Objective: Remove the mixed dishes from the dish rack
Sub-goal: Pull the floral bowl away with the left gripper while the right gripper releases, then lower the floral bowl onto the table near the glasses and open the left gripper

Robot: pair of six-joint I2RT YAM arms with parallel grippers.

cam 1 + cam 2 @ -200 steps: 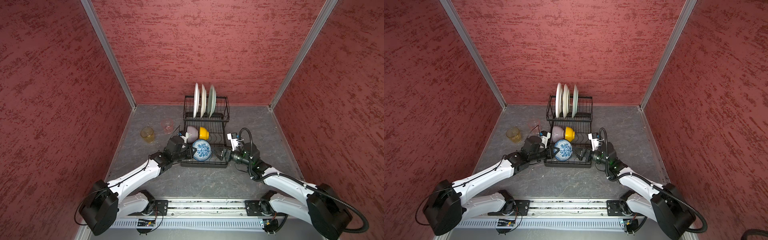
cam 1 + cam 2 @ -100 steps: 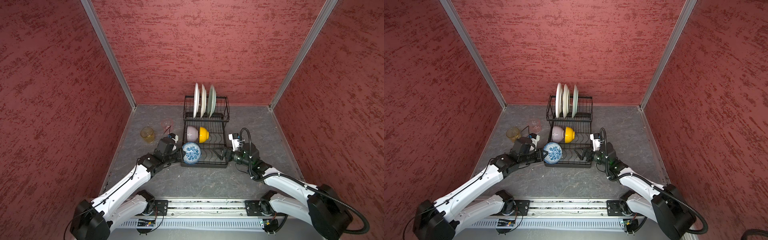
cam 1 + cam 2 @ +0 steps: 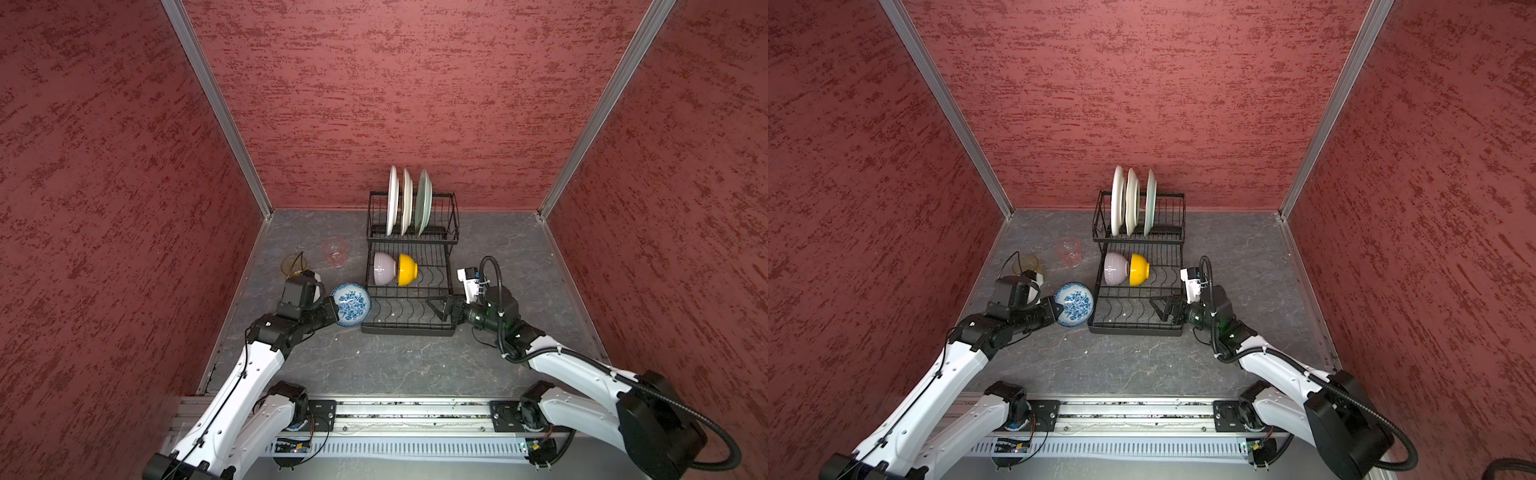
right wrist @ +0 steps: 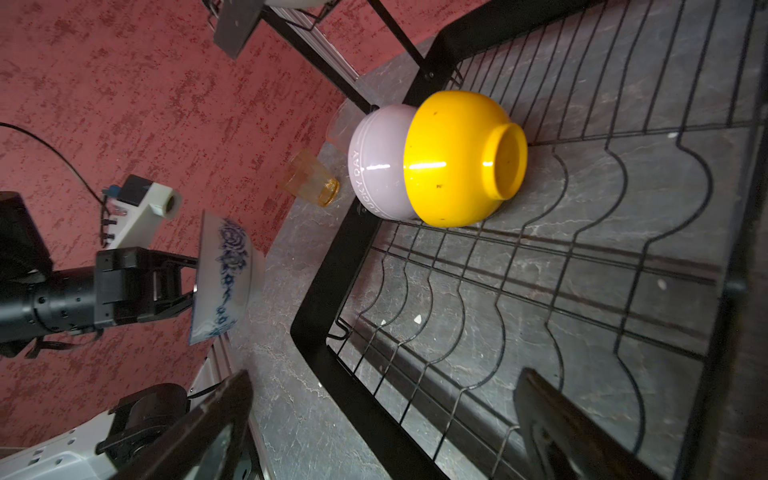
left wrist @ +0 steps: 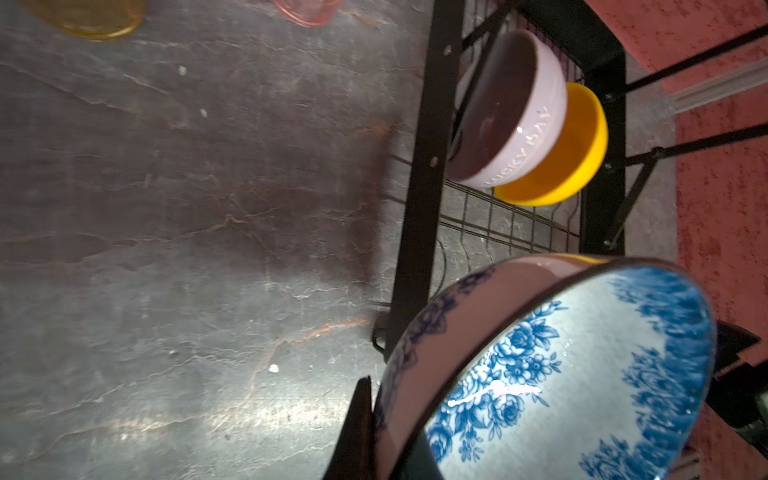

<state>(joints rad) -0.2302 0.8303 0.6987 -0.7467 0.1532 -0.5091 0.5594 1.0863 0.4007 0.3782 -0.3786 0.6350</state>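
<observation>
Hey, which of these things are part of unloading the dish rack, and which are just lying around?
Job: dish rack, two white plates, pale green plate, lilac bowl, yellow bowl, blue-white patterned bowl, pink tumbler, amber tumbler.
Lying about: white crumb on the table.

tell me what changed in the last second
The left gripper, shut on the blue-white bowl, carried it leftward off the lower tier of the dish rack to just past its left edge. The right gripper stayed open over the rack's front right. Lilac bowl, yellow bowl, plates, pink tumbler and amber tumbler did not move.
</observation>
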